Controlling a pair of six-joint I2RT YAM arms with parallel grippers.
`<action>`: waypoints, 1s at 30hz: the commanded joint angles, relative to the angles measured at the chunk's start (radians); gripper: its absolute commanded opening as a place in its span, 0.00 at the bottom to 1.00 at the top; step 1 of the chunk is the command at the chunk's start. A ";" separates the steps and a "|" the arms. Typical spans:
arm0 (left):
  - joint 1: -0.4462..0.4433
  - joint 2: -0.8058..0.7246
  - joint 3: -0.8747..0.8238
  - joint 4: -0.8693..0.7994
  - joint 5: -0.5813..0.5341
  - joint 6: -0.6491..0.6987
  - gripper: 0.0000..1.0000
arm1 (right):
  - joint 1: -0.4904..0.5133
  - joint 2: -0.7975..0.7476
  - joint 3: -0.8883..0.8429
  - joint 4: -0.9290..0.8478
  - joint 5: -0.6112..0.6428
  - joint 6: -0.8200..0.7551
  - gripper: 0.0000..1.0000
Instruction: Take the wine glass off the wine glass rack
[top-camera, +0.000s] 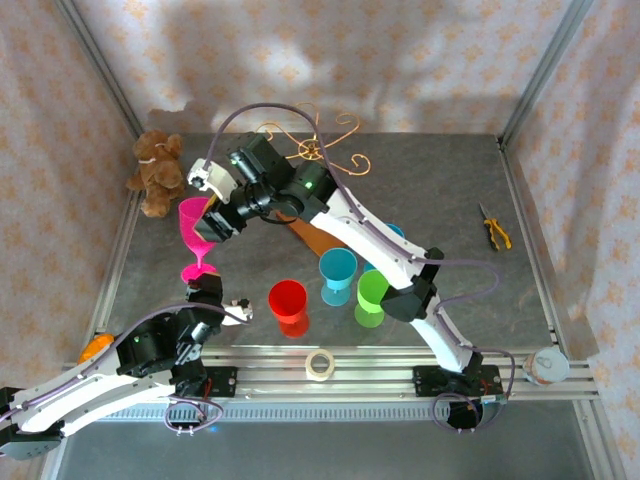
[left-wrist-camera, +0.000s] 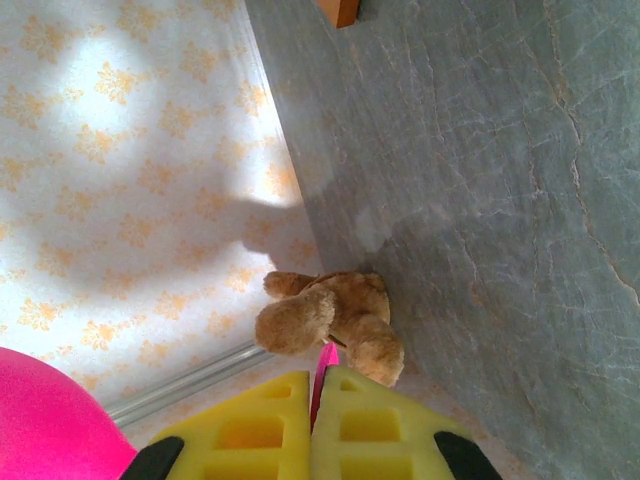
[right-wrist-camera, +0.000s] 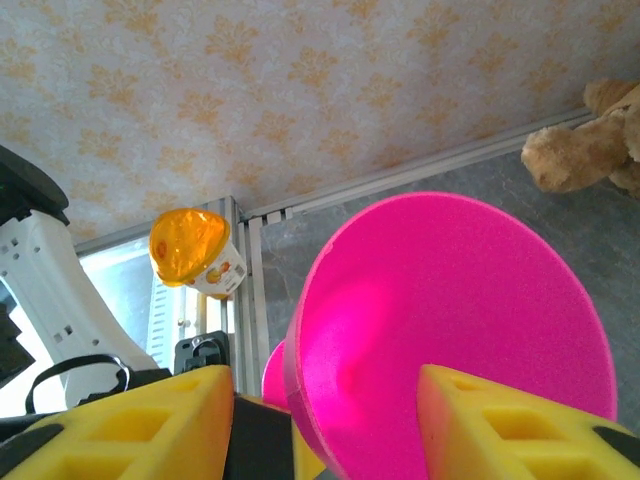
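The left gripper (left-wrist-camera: 315, 400) has its two yellow pads pressed together on the edge of the one pink glass's foot. In the top view this gripper (top-camera: 205, 287) sits just under the glass's foot. The right gripper (right-wrist-camera: 320, 425) is spread, one pad outside the bowl (right-wrist-camera: 450, 320) and the other over its open mouth. A gap shows beside one pad, and whether the other touches I cannot tell.

The glass is off the rack (top-camera: 315, 150), tilted in the air over the left of the table (top-camera: 440, 180), well apart from the wire arms. The single rack stands at the back, its wooden base partly under the right arm.

Three cups stand upright in clear sight, mouths up: red (top-camera: 288, 300), blue (top-camera: 337, 268) and green (top-camera: 372, 293). Each inside shows just its own colour. Two small tubs sit at the near corners, one orange-lidded (right-wrist-camera: 195, 250) and one on the right (top-camera: 548, 365); lids hide their contents.

Also here are one teddy (top-camera: 155, 170), one tape roll (top-camera: 320, 365) and one pair of pliers (top-camera: 495, 228).
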 joint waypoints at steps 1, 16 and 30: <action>-0.008 -0.014 0.022 0.083 -0.062 0.012 0.00 | 0.025 -0.028 -0.030 -0.162 -0.048 -0.009 0.50; -0.009 -0.017 0.024 0.102 -0.067 0.024 0.00 | 0.045 -0.049 -0.077 -0.259 -0.045 -0.020 0.29; -0.008 -0.022 0.025 0.112 -0.072 0.034 0.00 | 0.098 -0.058 -0.132 -0.355 0.009 -0.018 0.26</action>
